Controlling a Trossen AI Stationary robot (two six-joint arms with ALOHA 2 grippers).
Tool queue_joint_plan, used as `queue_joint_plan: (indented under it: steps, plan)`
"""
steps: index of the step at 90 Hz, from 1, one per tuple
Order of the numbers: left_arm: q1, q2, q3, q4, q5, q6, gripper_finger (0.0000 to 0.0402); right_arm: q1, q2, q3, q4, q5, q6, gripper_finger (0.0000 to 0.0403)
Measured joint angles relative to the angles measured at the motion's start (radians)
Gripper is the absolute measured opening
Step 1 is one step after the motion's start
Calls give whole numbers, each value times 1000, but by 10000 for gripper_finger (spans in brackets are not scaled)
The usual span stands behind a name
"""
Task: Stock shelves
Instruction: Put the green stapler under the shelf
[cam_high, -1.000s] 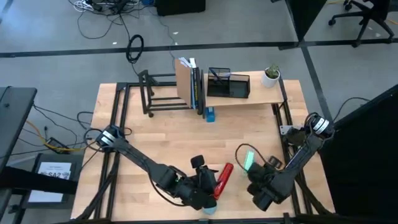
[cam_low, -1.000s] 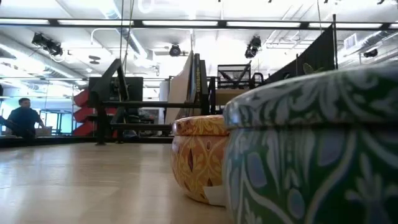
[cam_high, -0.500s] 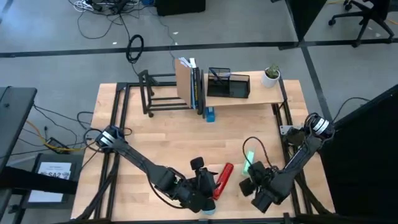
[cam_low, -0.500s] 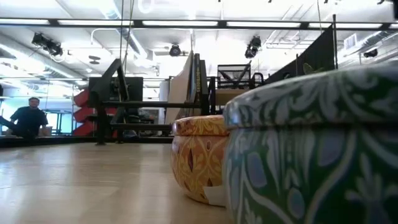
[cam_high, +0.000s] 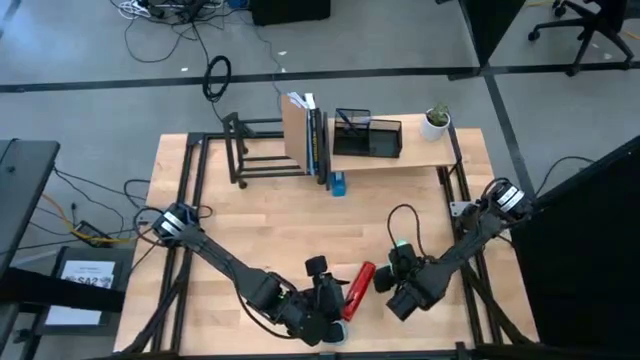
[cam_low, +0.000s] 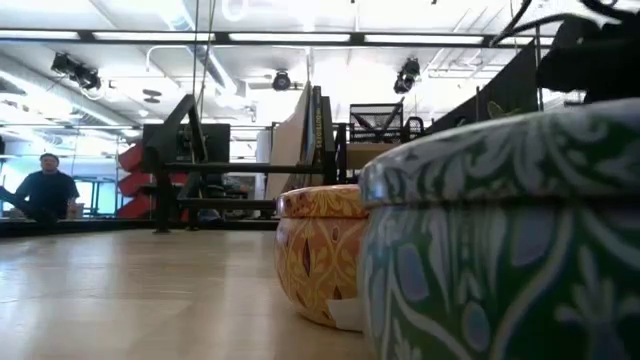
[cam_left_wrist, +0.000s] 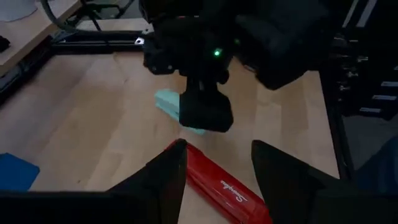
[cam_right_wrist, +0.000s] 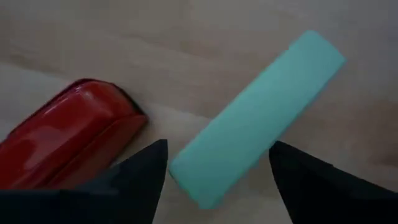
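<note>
The right gripper (cam_right_wrist: 214, 163) has slid closer to the red stapler (cam_high: 358, 288); its jaws stand apart over the mint-green case (cam_right_wrist: 257, 117), likely to grab. The left gripper (cam_left_wrist: 214, 168), apart, waits beside the red stapler. The shelves (cam_high: 395, 158) are well apart.

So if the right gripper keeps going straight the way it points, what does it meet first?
Most likely the mint-green bar: in its wrist view the right gripper is open with the bar's near end between the fingers. The red stapler lies just beside that line, apart from the bar. Height above the bar is unclear.
</note>
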Motion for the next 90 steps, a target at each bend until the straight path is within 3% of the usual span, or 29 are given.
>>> queue_joint_plan:
  steps: [15, 35, 60, 72, 90]
  plan:
    - [0, 0, 0, 0, 0, 0, 161, -31, 0, -22, 0, -53, -76, 197]
    - [0, 0, 0, 1, 0, 0, 161, -65, -3, -30, -99, -130, -198, 84]
    - [0, 0, 0, 1, 0, 0, 161, -199, -140, -30, -285, -160, -400, 83]
    - [0, 0, 0, 2, 0, 0, 161, -359, -272, -81, -364, -147, -539, 83]
    - [0, 0, 0, 3, 0, -2, 161, -624, -528, -287, -287, -187, -688, 83]
